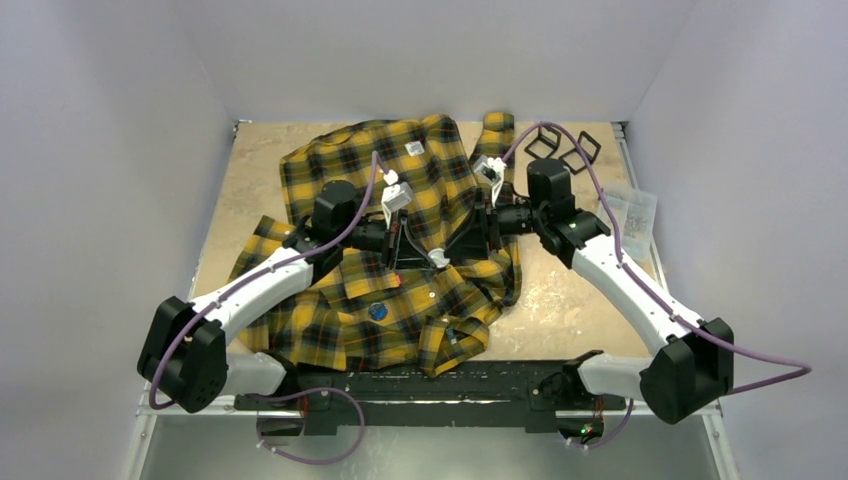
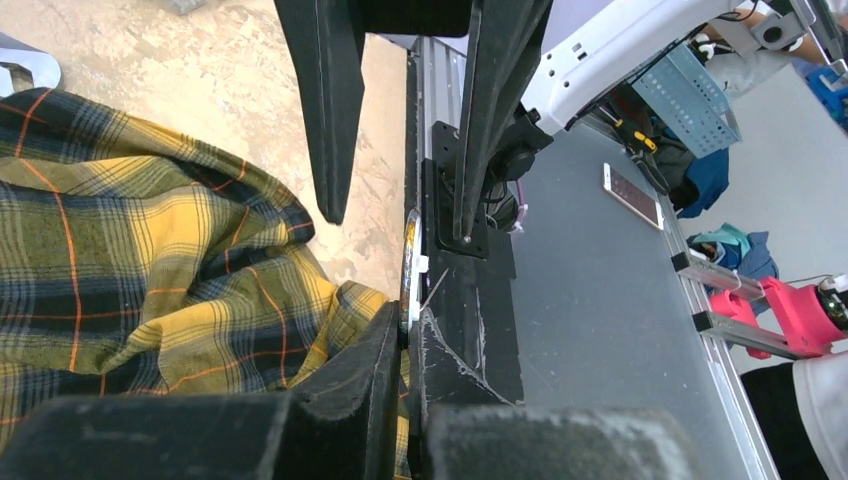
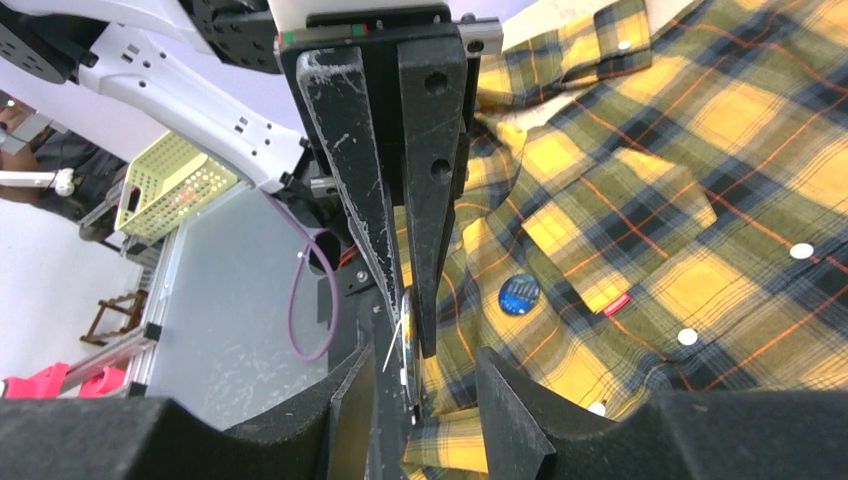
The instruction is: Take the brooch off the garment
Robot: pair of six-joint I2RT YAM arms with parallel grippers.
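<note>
1. We see a tan worktop (image 1: 560, 290) carrying everything.
2. The yellow and black plaid shirt (image 1: 330, 165) lies crumpled and spread across the middle of the worktop, its button front facing up.
3. The left end effector (image 2: 410, 320) hangs above the shirt's middle, clenched on a thin flat piece.
4. The right end effector (image 3: 425, 360) meets it tip to tip from the other side. It is released, with its fingers standing apart on either side of the left one's tips.
5. A round blue brooch (image 3: 519, 292) sits on the shirt front, beside the row of white buttons. It is nearer the arm bases than the two end effectors and apart from both.
6. The thin flat piece (image 2: 410, 260) shows edge-on in the wrist views, with a pale pin sticking out, and its pale face shows from above. We cannot tell what it is.
</note>
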